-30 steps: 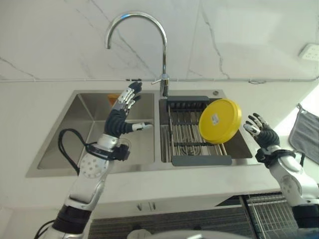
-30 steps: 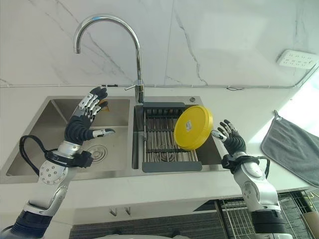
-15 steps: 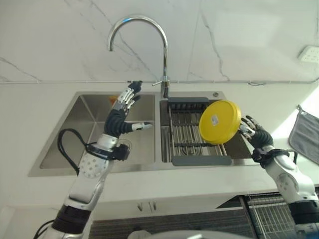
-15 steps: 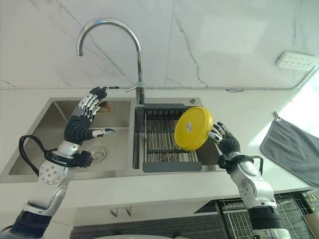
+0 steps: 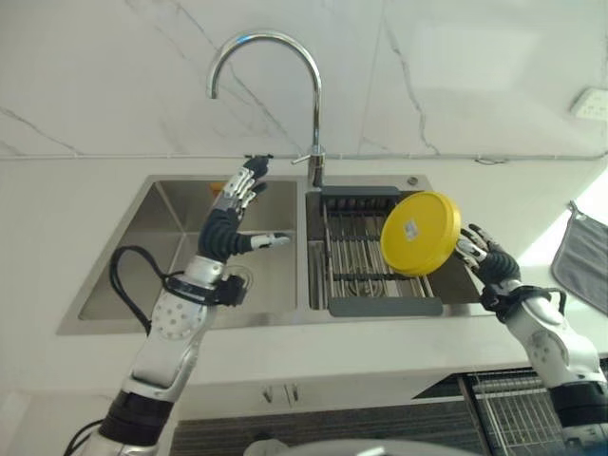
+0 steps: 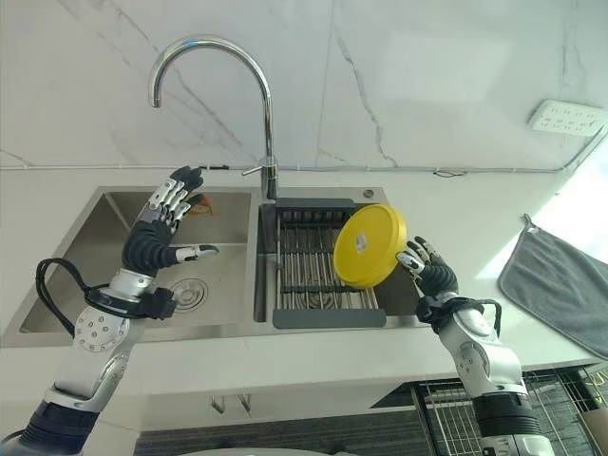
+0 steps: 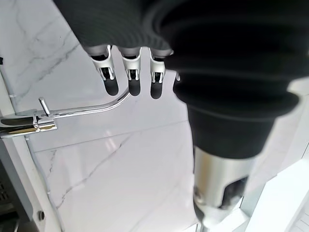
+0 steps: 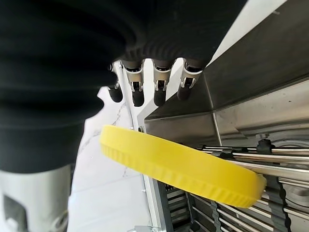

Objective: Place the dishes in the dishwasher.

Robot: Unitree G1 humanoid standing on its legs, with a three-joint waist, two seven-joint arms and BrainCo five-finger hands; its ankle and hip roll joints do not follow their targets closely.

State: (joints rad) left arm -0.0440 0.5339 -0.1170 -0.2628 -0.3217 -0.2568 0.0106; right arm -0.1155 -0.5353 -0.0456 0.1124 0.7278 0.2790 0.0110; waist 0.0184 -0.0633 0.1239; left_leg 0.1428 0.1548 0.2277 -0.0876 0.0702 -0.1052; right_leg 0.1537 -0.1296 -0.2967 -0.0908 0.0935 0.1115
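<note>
Here the yellow dish [image 5: 420,233] leans tilted on the drying rack [image 5: 361,256] in the sink's [image 5: 142,285] right basin, at about ten o'clock from the right robot hand [image 5: 483,255], whose relaxed fingers nearly touch its rim, grasping nothing. The left robot hand [image 5: 233,214] hovers spread and empty, well apart.

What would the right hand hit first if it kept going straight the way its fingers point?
Most likely the yellow plate: the right hand has open fingers aimed at its edge, close beside it over the drying rack. Whether they already touch is unclear.
</note>
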